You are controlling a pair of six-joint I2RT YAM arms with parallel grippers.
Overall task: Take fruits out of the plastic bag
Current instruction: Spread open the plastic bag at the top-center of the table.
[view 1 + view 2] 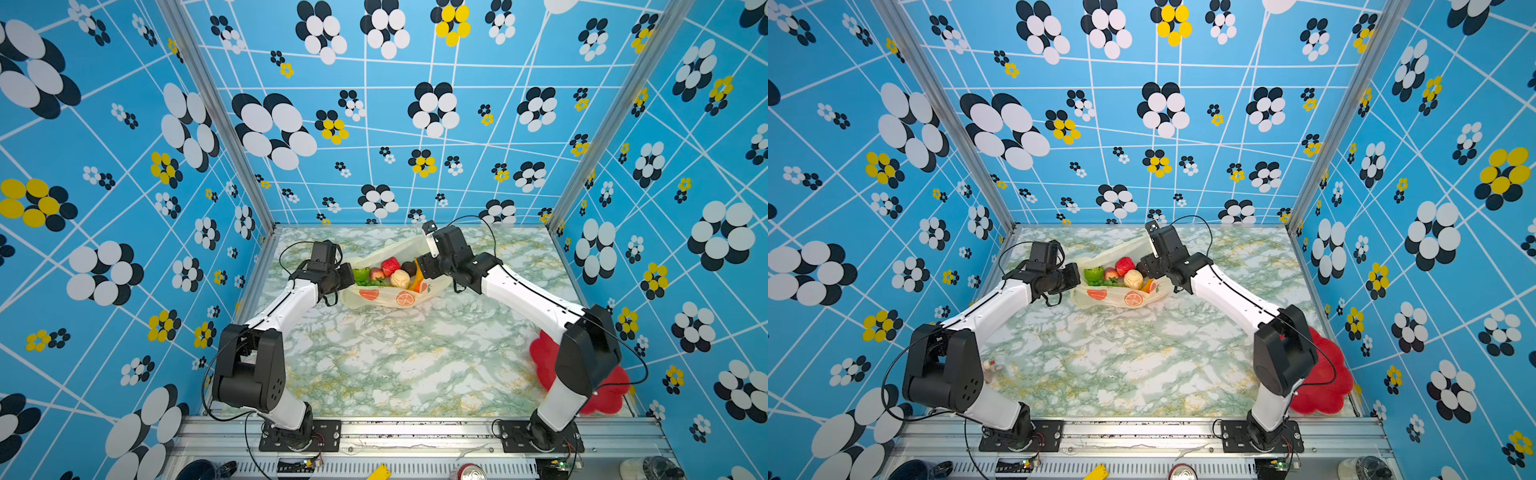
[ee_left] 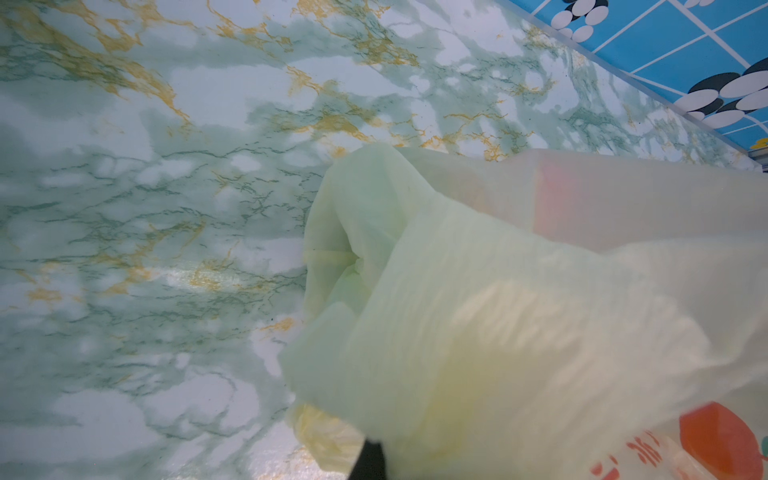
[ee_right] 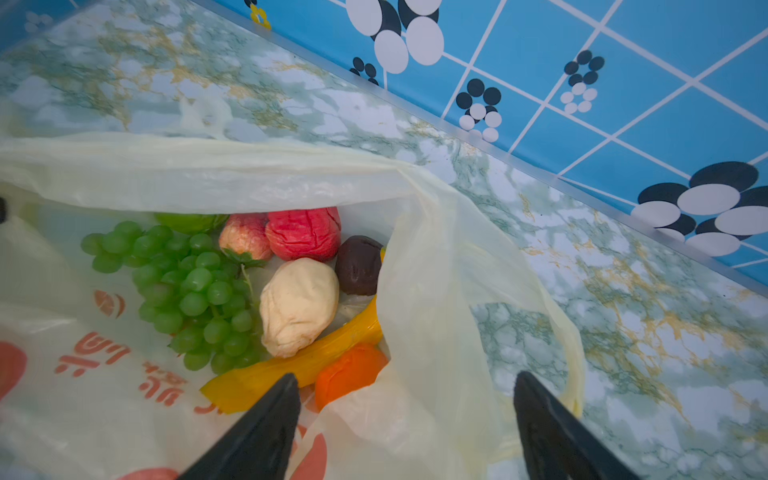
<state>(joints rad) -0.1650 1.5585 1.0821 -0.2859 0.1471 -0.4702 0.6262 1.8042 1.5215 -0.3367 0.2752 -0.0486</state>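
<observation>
Left tool (image 1: 348,276): clenched on plastic bag (image 1: 386,297) at its 9 o'clock edge, apparently so the mouth is held open. Right tool (image 3: 407,376): released, poised at 3 o'clock. Fruits (image 3: 297,307): inside bag, at 12 o'clock on desk (image 1: 415,353).

We count one plastic bag (image 1: 386,298) and eight fruits (image 1: 400,278) inside it: one green grape bunch (image 3: 187,286), one yellow banana (image 3: 291,370), one orange (image 3: 349,372), one cream piece (image 3: 297,307), one dark purple piece (image 3: 358,264), one wrinkled red fruit (image 3: 303,232), one pink-red fruit (image 3: 245,237) and one bright green fruit (image 1: 360,274). We also count one red flower-shaped plate (image 1: 1325,374), and one small pale thing (image 1: 990,368) too small to name.
</observation>
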